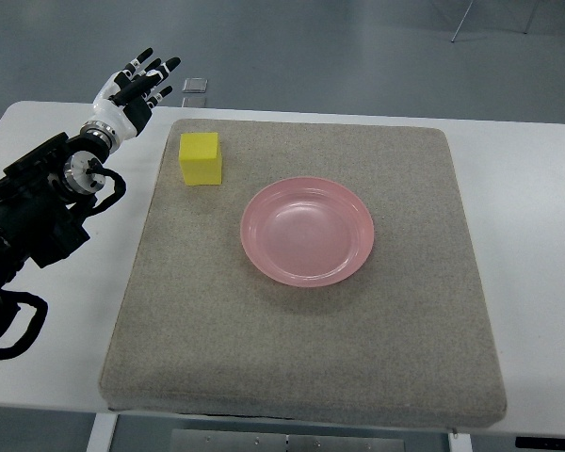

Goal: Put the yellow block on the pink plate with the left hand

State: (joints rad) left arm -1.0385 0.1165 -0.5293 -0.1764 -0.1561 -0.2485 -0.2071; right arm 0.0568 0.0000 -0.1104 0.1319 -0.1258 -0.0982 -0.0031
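Yellow block (200,158) just right of the left hand (137,85) (fingers spread, empty).

A mat (301,311) lies on the table (537,235), covering most of it and leaving bare strips along the left, right and far edges. On the mat, near its far-left corner, sits the block (201,158). The plate (307,230) rests on the mat too, about at its centre, to the right of the block and nearer the front, the two well apart. The left hand (132,90) is over the table's far-left corner, off the mat and left of the block (not touching it). Beyond the far edge, a small flat object (195,86) lies on the floor.
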